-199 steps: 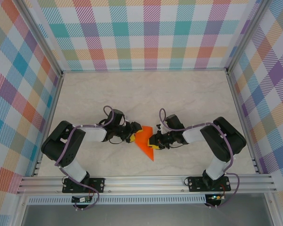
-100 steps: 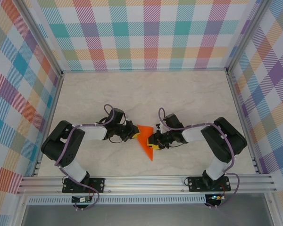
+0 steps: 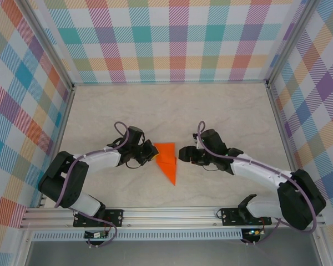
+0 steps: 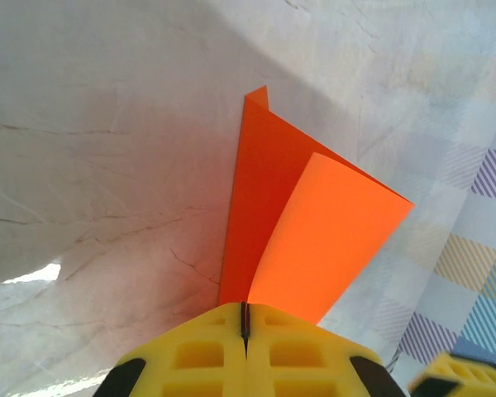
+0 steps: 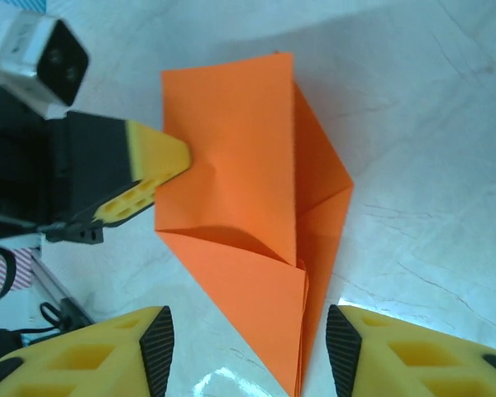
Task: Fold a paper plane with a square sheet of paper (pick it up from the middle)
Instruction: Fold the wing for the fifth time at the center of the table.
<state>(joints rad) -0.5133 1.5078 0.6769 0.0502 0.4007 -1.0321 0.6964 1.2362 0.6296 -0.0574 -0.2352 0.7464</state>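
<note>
Top external view, from the near edge outward: one aluminium rail [image 3: 172,213] is seen, to which two arms [image 3: 94,160] are bolted, both bent inward over the pale table [image 3: 211,111]. One paper plane [image 3: 166,160] is counted, bright orange, laid between the arms near the middle of the table, its point turned toward the rail. The left gripper [image 3: 154,157] is placed at the plane's left edge, and the right gripper [image 3: 181,154] is held just beside its right edge. Beyond them, bare table is bounded by three plaid walls [image 3: 177,44].

How the jaws stand cannot be read well from above; that is supplied by the wrist cameras. In the left wrist view the two yellow fingers [image 4: 198,356] of the left gripper [image 4: 245,322] are pressed together with no gap, and the paper plane [image 4: 314,240] is pinched between them, with one flap curled up off the table further out. In the right wrist view the right gripper [image 5: 248,343] is shown with its two yellow fingers [image 5: 153,351] spread wide, the plane's narrow end lying between them and clear of both. Further off, the paper plane [image 5: 240,157] is seen as stacked folded layers, and the left gripper [image 5: 169,161] is clamped on its edge, where the paper is dimpled.
</note>
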